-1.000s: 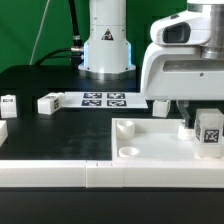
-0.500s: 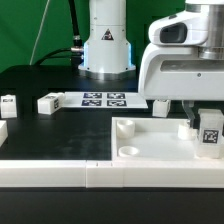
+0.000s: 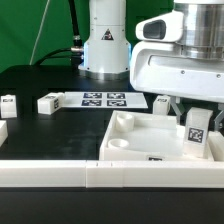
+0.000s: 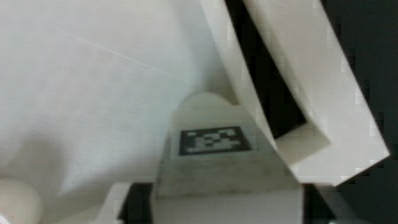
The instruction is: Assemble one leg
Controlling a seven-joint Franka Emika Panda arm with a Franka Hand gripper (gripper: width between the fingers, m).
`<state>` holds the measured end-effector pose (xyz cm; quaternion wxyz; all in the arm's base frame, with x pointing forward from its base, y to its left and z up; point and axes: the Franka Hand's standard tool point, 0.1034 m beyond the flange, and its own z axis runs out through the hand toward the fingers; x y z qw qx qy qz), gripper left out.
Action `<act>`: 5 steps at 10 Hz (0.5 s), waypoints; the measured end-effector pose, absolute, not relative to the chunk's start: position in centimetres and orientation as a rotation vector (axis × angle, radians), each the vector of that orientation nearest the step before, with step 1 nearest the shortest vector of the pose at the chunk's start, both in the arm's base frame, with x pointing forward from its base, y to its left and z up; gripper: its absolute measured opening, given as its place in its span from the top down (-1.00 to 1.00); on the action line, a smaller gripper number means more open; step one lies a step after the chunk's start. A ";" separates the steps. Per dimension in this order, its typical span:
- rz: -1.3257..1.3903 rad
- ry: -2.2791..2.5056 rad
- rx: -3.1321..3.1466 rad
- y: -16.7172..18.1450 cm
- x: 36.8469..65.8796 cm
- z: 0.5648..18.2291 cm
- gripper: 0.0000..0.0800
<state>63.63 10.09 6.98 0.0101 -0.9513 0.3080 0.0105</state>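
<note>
My gripper (image 3: 196, 128) is shut on a leg (image 3: 197, 136), a small white block with a black-and-white tag. It holds the leg tilted over the exterior view's right end of the large white panel (image 3: 135, 140), with the lower end down in the panel's recess. In the wrist view the leg (image 4: 217, 140) sits between my dark fingers (image 4: 135, 206), against the panel floor (image 4: 89, 90) next to its raised rim (image 4: 294, 60). Whether the leg sits in a socket is hidden.
Two more legs (image 3: 9, 104) (image 3: 47, 102) lie on the black table at the exterior view's left, with another white block (image 3: 3, 130) at the edge. The marker board (image 3: 103, 98) lies before the robot base (image 3: 105, 45). A white rail (image 3: 60, 172) runs along the front.
My gripper has shifted to the exterior view's left with the leg, which is now tilted. The panel has slid and turned to the left, showing a tag on its front rim.
</note>
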 end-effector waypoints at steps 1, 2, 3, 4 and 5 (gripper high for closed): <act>0.025 1.070 -2.950 9.6 63.5 7.0 0.24; 0.024 1.113 -2.949 9.1 63.5 7.0 0.24; 0.023 1.099 -2.956 9.1 63.5 7.0 0.24; 0.022 1.099 -2.956 9.1 63.5 7.0 0.04; 0.022 1.099 -2.956 9.1 63.5 7.0 -0.39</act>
